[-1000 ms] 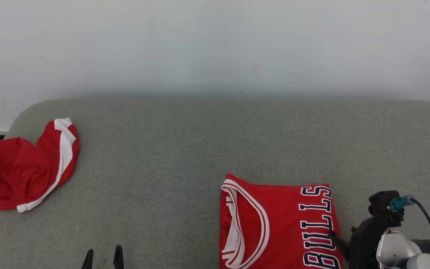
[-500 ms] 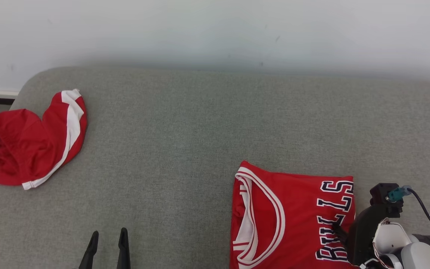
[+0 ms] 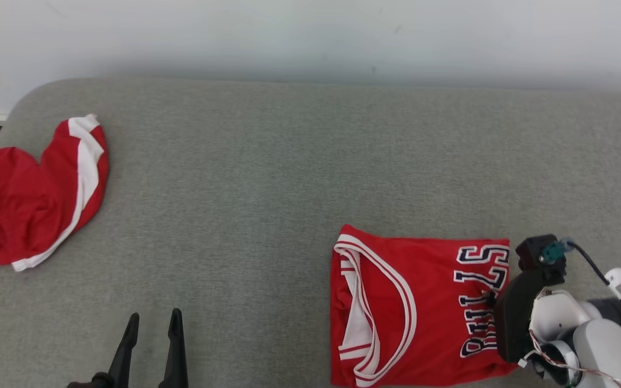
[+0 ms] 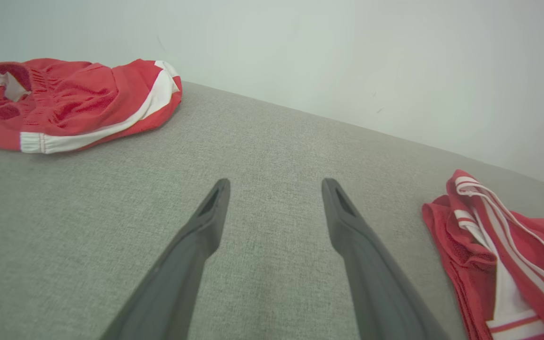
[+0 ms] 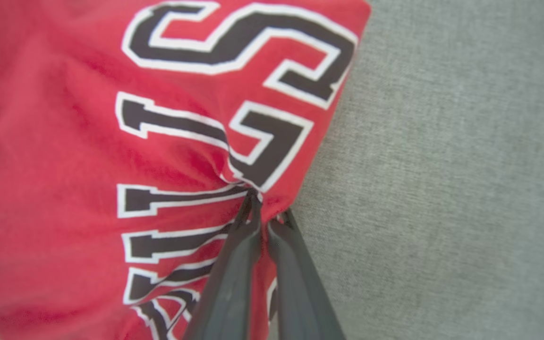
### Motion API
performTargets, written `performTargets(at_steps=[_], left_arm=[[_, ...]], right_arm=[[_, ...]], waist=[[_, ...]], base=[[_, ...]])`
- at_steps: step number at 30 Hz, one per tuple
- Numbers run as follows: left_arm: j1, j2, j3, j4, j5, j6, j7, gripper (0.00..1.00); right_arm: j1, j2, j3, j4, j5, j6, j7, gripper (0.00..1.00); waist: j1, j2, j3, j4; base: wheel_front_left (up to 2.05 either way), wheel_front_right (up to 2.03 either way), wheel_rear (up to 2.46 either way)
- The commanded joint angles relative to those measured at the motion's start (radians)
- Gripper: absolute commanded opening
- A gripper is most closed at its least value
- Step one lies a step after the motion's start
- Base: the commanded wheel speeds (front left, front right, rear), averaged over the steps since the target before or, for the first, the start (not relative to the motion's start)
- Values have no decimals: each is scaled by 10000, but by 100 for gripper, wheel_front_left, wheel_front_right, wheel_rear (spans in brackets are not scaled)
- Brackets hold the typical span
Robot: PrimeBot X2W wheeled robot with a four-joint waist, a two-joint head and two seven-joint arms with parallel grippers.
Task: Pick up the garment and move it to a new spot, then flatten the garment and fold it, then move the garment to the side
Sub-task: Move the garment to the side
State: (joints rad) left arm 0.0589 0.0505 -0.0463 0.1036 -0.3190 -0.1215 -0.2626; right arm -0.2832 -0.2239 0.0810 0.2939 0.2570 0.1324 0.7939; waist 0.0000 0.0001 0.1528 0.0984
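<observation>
The garment (image 3: 413,307), a red jersey with dark lettering, lies folded into a compact rectangle on the grey cushion (image 3: 267,178), toward its near right part, neckline to the left and lettering along the right edge. We judge the folding done and the last step, moving it aside, just starting. The right gripper (image 5: 265,215) is pinched tight on that right edge, beside the letters, with a small pucker of cloth gathered between its tips. We cannot tell whether every layer is caught. To do this well, we would slide the bundle low across the cushion rather than hoist it, since a single pinch at one edge could let the lower layers sag and the fold fall open; slow, steady travel keeps it square. The right arm comes in from the lower right, its wrist bent so the fingers meet the cloth from its outer side. The left gripper (image 4: 276,186) hangs wide apart over bare cushion, well away from the jersey, holding nothing. A heap of red shorts (image 3: 25,199) sits at the far left.
</observation>
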Motion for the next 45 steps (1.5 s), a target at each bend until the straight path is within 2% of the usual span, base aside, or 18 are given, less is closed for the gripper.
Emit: performTargets(at_steps=[1, 11, 16, 20, 22, 26, 35, 45], left_arm=[[-167, -5, 30, -111, -109, 53, -26, 100], [-1094, -2, 11, -723, 291, -3, -24, 100], [-1665, 1, 66, -1055, 736, -56, -26, 100], [-2062, 18, 190, -1216, 1134, -98, -26, 100], [-2143, 53, 223, -1259, 1225, -101, -26, 100], [-2504, 360, 205, -1473, 1445, -90, -26, 100], [-2709, 915, 202, -1901, 1626, -93, -26, 100], [-2417, 1197, 60, -2135, 1638, -95, -24, 100]], right_arm=[[-197, -342, 154, -93, 89, -28, 53, 0], [-1566, -2368, 2097, -919, 801, -26, 104, 0], [-2279, -3297, 2565, -755, 1025, -26, -294, 0], [-2959, -3761, 2596, -239, 1087, -25, -930, 0], [-3129, -3830, 2561, -57, 1071, -26, -1138, 0], [-3914, -4227, 2365, 921, 866, -26, -2258, 0], [-4834, -4371, 1555, 2307, 638, -26, -3848, 0], [-5154, -4321, 691, 3479, 148, -26, -5629, 0]], waist=[[0, -1, 209, -361], [0, -1, 1284, -2084], [0, -1, 1911, -2927], [0, -1, 2473, -3497], [0, -1, 2636, -3625], [0, -1, 3359, -4037], [0, -1, 4125, -4417], [0, -1, 4176, -4420]], base=[[0, 0, 0], [0, 0, 0], [0, 0, 0], [0, 0, 0], [0, 0, 0], [0, 0, 0], [0, 0, 0], [0, 0, 0]])
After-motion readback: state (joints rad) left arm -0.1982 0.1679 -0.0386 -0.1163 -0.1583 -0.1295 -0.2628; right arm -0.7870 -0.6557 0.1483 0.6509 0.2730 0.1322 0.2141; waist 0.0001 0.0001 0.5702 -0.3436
